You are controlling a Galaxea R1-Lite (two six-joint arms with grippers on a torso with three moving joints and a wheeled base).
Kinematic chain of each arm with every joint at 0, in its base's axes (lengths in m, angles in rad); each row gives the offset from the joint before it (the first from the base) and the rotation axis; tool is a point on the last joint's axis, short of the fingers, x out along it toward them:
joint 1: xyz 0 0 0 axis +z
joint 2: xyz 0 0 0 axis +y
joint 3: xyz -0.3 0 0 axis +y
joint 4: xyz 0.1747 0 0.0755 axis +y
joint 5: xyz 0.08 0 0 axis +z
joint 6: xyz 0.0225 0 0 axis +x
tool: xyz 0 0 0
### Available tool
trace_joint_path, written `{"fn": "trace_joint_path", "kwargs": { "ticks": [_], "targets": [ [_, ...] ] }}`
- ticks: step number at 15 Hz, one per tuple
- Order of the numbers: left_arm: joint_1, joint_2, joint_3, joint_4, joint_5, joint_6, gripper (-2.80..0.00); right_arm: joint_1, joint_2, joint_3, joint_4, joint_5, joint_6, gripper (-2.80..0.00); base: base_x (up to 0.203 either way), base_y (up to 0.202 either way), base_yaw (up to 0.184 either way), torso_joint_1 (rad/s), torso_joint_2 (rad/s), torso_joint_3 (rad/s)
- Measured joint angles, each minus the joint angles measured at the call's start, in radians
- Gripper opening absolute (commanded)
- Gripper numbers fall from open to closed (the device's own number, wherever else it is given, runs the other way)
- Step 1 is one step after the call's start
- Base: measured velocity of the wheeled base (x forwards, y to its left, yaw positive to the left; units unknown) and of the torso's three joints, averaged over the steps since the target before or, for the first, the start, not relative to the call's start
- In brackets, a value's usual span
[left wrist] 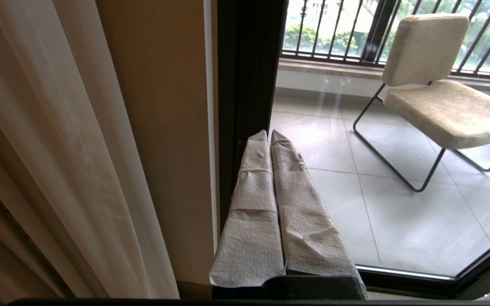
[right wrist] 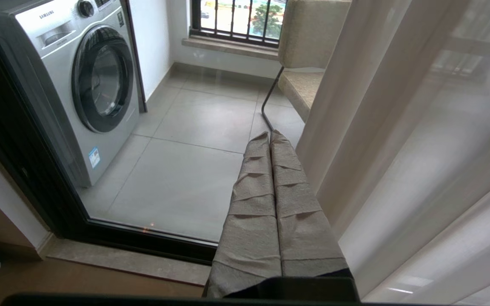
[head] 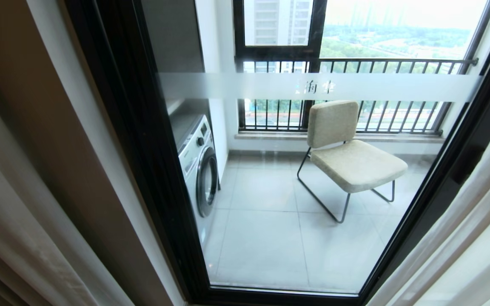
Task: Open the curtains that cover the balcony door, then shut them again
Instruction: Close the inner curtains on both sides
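The curtains (head: 24, 204) are drawn apart to both sides, so the balcony door (head: 270, 178) stands uncovered between them: the cream-beige drape hangs bunched along the wall at the left, and the sheer white layer (head: 474, 221) hangs past the door's right frame. From that I judge the opening half of the task done and the closing half not yet begun. Neither arm appears in the head view, which suggests both are tucked low at the robot's sides. The left pincer (left wrist: 269, 135) has its two cloth-wrapped fingers pressed together on nothing, pointing at the door's black left frame with the beige drape well off to one side of it. The right pincer (right wrist: 269, 135) is likewise closed and empty, and it sits just beside the sheer layer, perhaps grazing a fold, though I cannot tell for sure; being that close, it looks the likelier one to catch the fabric and sweep it back across the glass. The head view alone shows the frosted band (head: 313, 87) across the pane; the railed window beyond shows in all three views. The right wrist view gives the washing machine (right wrist: 79, 76) nearly whole and the door's bottom track, where the head view shows the machine's front at a slant. The left wrist view shows the upholstered chair (left wrist: 440, 93) on the balcony tiles and how tightly the beige pleats are stacked
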State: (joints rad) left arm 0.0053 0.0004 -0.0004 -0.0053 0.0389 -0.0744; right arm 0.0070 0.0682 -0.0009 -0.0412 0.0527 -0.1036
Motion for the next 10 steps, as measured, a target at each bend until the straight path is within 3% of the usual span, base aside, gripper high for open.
{"fn": "trace_joint_path", "kwargs": {
  "ticks": [2, 10],
  "targets": [
    [0.000, 0.000, 0.000, 0.000, 0.000, 0.000, -2.80, -0.003, -0.039, 0.000, 0.039, -0.016, -0.032, -2.80, 0.000, 0.000, 0.000, 0.000, 0.00, 0.000],
    [0.000, 0.000, 0.000, 0.000, 0.000, 0.000, -2.80, -0.003, -0.068, 0.000, 0.043, -0.018, 0.059, -2.80, 0.000, 0.000, 0.000, 0.000, 0.00, 0.000]
  ]
}}
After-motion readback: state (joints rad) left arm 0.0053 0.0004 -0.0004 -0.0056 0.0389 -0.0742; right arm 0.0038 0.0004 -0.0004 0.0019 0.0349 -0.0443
